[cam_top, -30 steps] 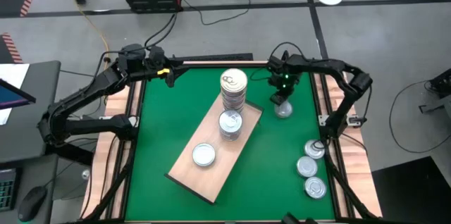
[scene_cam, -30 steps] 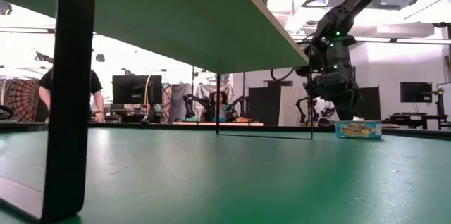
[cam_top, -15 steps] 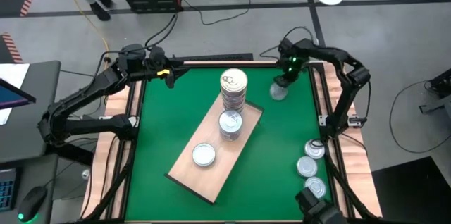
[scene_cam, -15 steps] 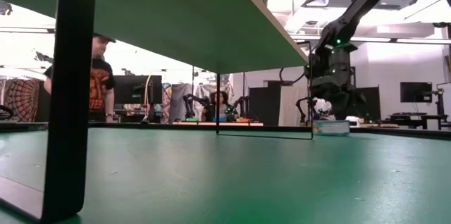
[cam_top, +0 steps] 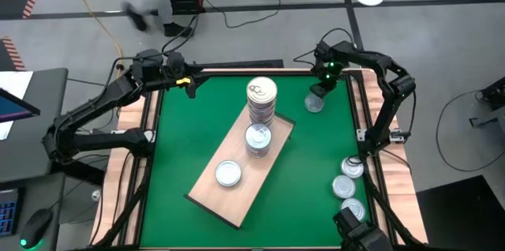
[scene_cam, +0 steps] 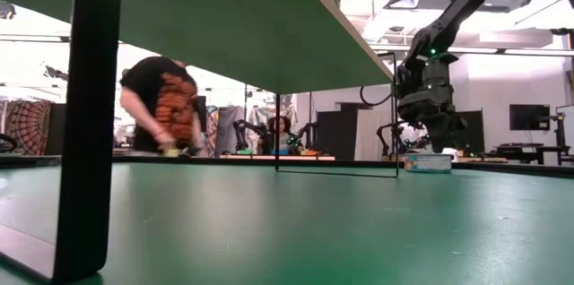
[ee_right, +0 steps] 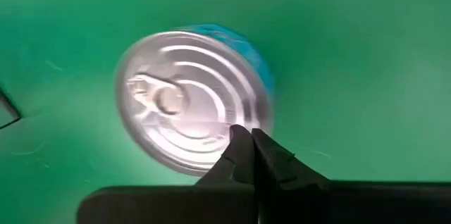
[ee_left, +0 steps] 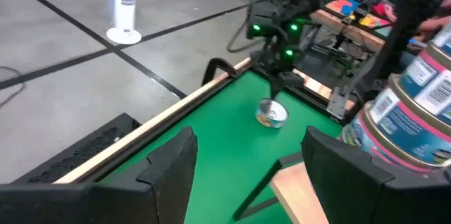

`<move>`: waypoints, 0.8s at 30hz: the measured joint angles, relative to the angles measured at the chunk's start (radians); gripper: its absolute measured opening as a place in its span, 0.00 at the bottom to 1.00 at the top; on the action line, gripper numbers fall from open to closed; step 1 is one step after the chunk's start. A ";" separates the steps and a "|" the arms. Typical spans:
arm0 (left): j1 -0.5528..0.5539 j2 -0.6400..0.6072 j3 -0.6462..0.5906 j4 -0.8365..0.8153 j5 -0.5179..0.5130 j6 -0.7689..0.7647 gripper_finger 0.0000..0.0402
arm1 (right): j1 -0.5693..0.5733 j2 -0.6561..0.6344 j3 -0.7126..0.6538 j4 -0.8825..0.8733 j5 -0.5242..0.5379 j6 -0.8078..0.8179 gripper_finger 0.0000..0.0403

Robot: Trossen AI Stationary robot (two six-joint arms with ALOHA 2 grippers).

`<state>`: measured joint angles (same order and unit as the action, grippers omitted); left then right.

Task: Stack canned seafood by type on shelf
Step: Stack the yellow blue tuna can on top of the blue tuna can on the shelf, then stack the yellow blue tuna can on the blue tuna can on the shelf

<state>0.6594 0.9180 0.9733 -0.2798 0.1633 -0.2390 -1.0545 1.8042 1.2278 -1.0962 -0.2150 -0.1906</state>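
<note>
The shelf (cam_top: pixel 237 174) is a tan board that crosses the green table on a slant. It carries a tall stack of tins (cam_top: pixel 262 97), a shorter stack (cam_top: pixel 257 137) and a single silver tin (cam_top: pixel 228 174). A silver-lidded tin with a blue side (cam_top: pixel 314 103) (ee_right: pixel 194 101) (scene_cam: pixel 428 161) sits flat on the table near the far right corner. My right gripper (cam_top: pixel 320 90) (ee_right: pixel 246 146) is shut and stands right over that tin's rim. My left gripper (cam_top: pixel 189 84) (ee_left: pixel 246 150) is open and waits at the far left corner. My right gripper comes from above, pointing down, with its shut fingertips (ee_right: pixel 243 143) over the lid's edge (ee_right: pixel 225 122) of the blue-sided tin. The tin rests flat on the table. Whether the fingertips touch the lid, I cannot tell.
Three more tins (cam_top: pixel 351 168) (cam_top: pixel 344 188) (cam_top: pixel 353 211) lie by the table's right edge. The wooden rail (cam_top: pixel 359 101) runs close beside the right gripper. In the low view the shelf's underside (scene_cam: pixel 224 16) and a dark leg (scene_cam: pixel 90 115) fill the near side. A person (scene_cam: pixel 161 106) moves behind the table.
The right gripper has moved toward the table's far edge. The blue-sided tin has slid along the table with it, away from the shelf's far corner, then stayed put. A person has walked across the room behind.
</note>
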 joint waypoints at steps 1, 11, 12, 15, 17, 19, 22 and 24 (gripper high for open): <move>0.000 0.000 0.000 0.000 -0.006 0.000 0.61 | 0.010 -0.001 0.000 0.000 0.000 -0.002 0.03; 0.000 0.000 0.000 0.000 -0.008 -0.009 0.61 | 0.157 -0.062 0.000 -0.031 0.061 0.058 0.04; 0.000 0.000 0.000 0.000 -0.008 -0.009 0.61 | 0.171 -0.076 0.000 -0.016 0.072 0.059 0.05; 0.000 0.000 0.000 0.000 0.000 -0.009 0.61 | 0.212 -0.117 -0.007 0.028 0.083 0.063 0.14; 0.000 0.000 0.000 0.000 0.009 -0.010 0.61 | 0.249 -0.138 -0.030 0.045 0.121 0.067 0.18; 0.000 0.000 0.000 0.000 0.011 -0.010 0.61 | 0.286 -0.146 -0.064 0.061 0.165 0.068 0.20; 0.000 0.000 0.000 0.000 0.012 -0.009 0.61 | 0.331 -0.147 -0.109 0.085 0.165 0.092 0.20; 0.000 0.000 0.000 0.000 0.014 -0.009 0.61 | 0.359 -0.150 -0.128 0.095 0.175 0.103 0.19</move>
<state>0.6598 0.9180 0.9733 -0.2802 0.1778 -0.2481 -0.6952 1.6547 1.0994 -1.0010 -0.0399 -0.0876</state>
